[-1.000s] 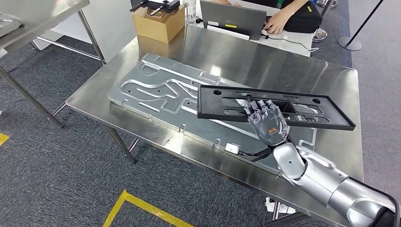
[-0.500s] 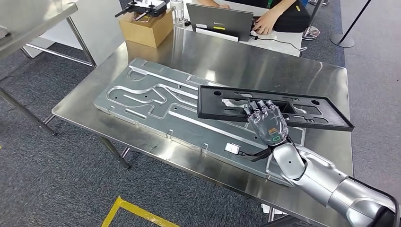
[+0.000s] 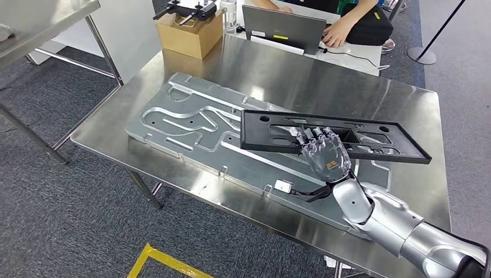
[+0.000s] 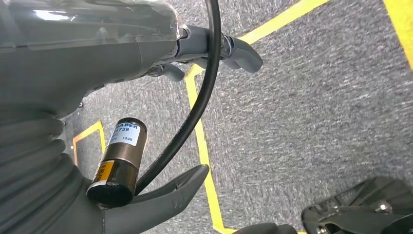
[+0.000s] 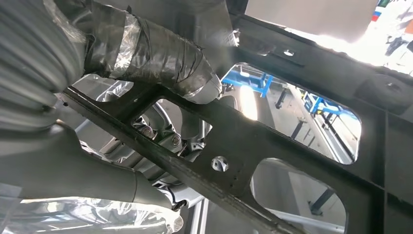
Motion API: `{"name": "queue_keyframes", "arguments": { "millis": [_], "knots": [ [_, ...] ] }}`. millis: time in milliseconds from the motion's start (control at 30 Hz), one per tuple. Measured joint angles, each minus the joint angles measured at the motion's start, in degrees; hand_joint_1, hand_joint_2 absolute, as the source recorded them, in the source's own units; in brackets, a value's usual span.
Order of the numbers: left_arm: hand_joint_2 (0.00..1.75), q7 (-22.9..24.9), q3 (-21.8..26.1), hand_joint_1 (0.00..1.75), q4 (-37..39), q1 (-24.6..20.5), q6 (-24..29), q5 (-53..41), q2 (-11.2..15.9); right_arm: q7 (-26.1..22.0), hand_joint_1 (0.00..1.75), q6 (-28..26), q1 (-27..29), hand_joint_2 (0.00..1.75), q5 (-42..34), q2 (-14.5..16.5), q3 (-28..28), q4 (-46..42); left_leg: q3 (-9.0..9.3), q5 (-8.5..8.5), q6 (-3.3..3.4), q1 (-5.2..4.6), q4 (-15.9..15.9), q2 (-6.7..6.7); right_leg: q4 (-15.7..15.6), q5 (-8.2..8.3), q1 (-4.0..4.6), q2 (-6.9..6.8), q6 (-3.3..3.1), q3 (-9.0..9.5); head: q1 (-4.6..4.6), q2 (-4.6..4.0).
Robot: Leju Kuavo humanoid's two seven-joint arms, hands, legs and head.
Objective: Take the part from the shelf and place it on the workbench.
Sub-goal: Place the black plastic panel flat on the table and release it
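The part is a long flat black frame (image 3: 394, 153) with several cut-outs. My right hand (image 3: 325, 155) grips it near its middle, fingers laid over its near edge. It hangs slightly tilted just above a large machined aluminium plate (image 3: 191, 116) lying on the steel workbench (image 3: 324, 81). In the right wrist view the black frame (image 5: 234, 146) runs across close up, with my right hand (image 5: 73, 161) clasped around one of its bars. My left hand (image 4: 97, 73) hangs over grey carpet, fingers apart and holding nothing.
A cardboard box (image 3: 188, 29) and a laptop (image 3: 284, 23) stand at the bench's far edge, where a person's hand (image 3: 336, 36) rests. A steel shelf (image 3: 35, 23) stands at the far left. Yellow tape (image 3: 168, 260) marks the carpet. Bare bench top lies right of the plate.
The whole picture has shifted, so the camera has moved. My right hand still holds the black frame over the plate in much the same place.
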Motion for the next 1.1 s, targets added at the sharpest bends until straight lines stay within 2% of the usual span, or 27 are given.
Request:
{"name": "queue_keyframes", "arguments": {
  "millis": [33, 100, 133, 267, 367, 500, 667, 800, 933, 1100],
  "knots": [
    [1.75, 0.02, 0.0, 0.0, 0.03, 0.0, 0.02, -0.01, -0.07, -0.01, 1.75, 0.0, -0.06, 1.75, 0.01, 0.0, 0.0, 0.0, 0.24, -0.18, -0.2, -0.03, -0.09, -0.04, -2.79, 1.14, 0.35, -0.08, -0.54, 1.19, 0.02, 0.0],
    [1.75, -0.03, -0.01, 0.0, 0.08, -0.07, 0.05, -0.05, -0.2, -0.02, 1.75, -0.01, -0.11, 1.75, 0.01, 0.0, 0.0, 0.01, 0.34, -0.3, -0.7, 0.0, -0.37, 0.0, -4.62, 1.05, 0.86, -0.21, -1.23, 2.09, 0.02, 0.0],
    [1.75, -0.12, -0.01, 0.0, 0.08, -0.1, 0.06, -0.1, -0.23, -0.02, 1.75, -0.01, -0.08, 1.75, 0.01, -0.01, -0.02, 0.0, 0.5, -0.34, -0.88, 0.01, -0.62, 0.05, -5.28, 1.02, 0.88, -0.19, -1.26, 2.41, 0.02, 0.01],
    [1.75, -0.38, -0.04, 0.0, 0.08, -0.09, 0.1, -0.17, -0.28, 0.01, 1.75, -0.07, 0.22, 1.75, 0.0, 0.0, -0.13, -0.02, 1.68, 0.39, 0.08, -0.31, -2.02, 0.24, -7.1, 1.18, 0.44, 0.07, -0.22, 3.62, 0.0, 0.0],
    [1.75, -0.78, -0.05, 0.0, 0.08, -0.15, 0.11, -0.36, -0.25, 0.0, 1.75, -0.09, 0.47, 1.75, 0.0, 0.02, -0.13, -0.02, 2.28, 0.0, -0.04, -0.25, -2.87, 0.26, -7.08, 0.93, 0.56, 0.05, -0.59, 3.74, -0.01, 0.0],
    [1.75, -1.31, -0.2, 0.0, 0.08, -0.07, 0.28, -0.84, -0.03, 0.0, 0.0, -0.08, 0.98, 0.0, 0.01, 0.02, -0.19, -0.02, 2.54, 0.07, -0.32, -0.23, -3.22, 0.28, -6.96, 0.78, 0.61, 0.03, -0.83, 3.8, -0.01, 0.0],
    [1.75, -1.87, -0.35, 0.0, 0.08, 0.05, 0.34, -0.95, 0.23, -0.04, 0.0, -0.08, 1.4, 0.0, 0.02, -0.01, -0.55, -0.21, 2.67, 0.1, -1.07, -0.17, -3.31, 0.3, -6.82, 0.77, 0.67, 0.03, -0.92, 3.84, 0.0, 0.0],
    [1.75, -1.59, -0.35, 0.0, 0.08, 0.15, 0.51, -0.72, 0.45, -0.1, 0.0, -0.08, 1.66, 0.0, 0.02, -0.02, -0.98, -0.46, 2.7, 0.13, -1.24, -0.17, -3.31, 0.3, -6.81, 0.8, 0.67, 0.03, -0.95, 3.89, -0.01, 0.0],
    [0.0, -1.46, -0.35, 0.0, 0.08, 0.16, 0.5, -0.6, 0.59, -0.17, 0.0, -0.08, 1.84, 0.0, 0.04, -0.02, -1.55, -0.5, 2.74, 0.13, -1.23, -0.18, -3.29, 0.3, -6.81, 0.81, 0.65, 0.03, -0.94, 3.96, -0.01, 0.0],
    [0.0, -1.27, -0.35, 0.0, 0.08, 0.16, 0.27, -0.59, 0.65, -0.79, 0.0, -0.08, 1.95, 0.0, 0.04, -0.02, -2.03, -0.51, 2.75, 0.12, -1.23, -0.23, -3.22, 0.29, -6.81, 0.81, 0.59, 0.01, -0.93, 4.02, 0.0, 0.0]
  ]
}}
